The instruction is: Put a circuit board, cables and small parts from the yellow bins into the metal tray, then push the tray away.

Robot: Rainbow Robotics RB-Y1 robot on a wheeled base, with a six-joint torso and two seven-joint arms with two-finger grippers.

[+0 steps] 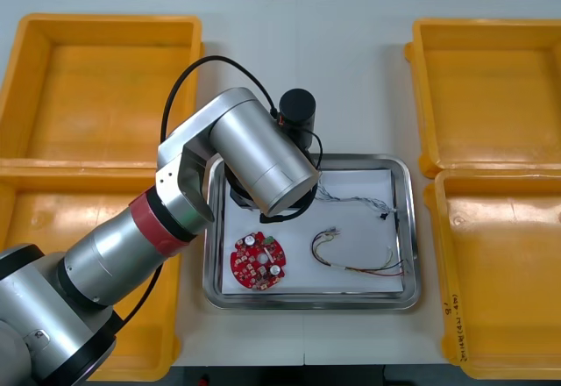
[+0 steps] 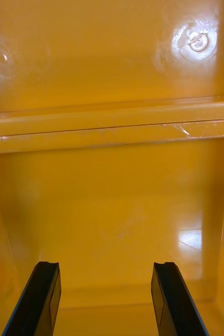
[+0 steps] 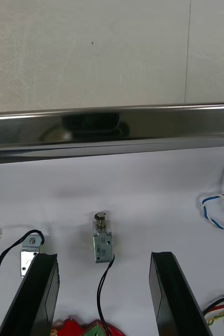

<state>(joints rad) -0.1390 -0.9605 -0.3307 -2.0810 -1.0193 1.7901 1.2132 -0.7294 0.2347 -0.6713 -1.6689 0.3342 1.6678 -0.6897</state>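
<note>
Entry, single moment.

- The left arm (image 1: 263, 153) is reached out over the far-left part of the tray (image 1: 307, 301), which sits on the table (image 3: 91, 52) between the yellow bins (image 1: 491, 96).
- The left gripper (image 3: 104, 255) is held over the tray's white floor, fingers spread wide and nothing gripped.
- A small metal part (image 3: 102, 245) with a black lead is seen lying on the floor between the two fingers, apart from both.
- A second small metal part (image 3: 29, 258), also on a black lead, lies just beside one finger.
- A circuit board (image 1: 259, 259), round and red, lies flat in the tray's near-left corner.
- A red and yellow cable (image 1: 364, 270) is curled to the board's right.
- A blue and white cable (image 3: 216, 197) is laid farther back, toward the tray's far-right side.
- The right gripper (image 2: 106, 265) is positioned above the floor of one bin, fingers spread, nothing between them. The touching rims of two adjoining bins are seen beyond the fingertips. Which of the bins lies under it cannot be told.
</note>
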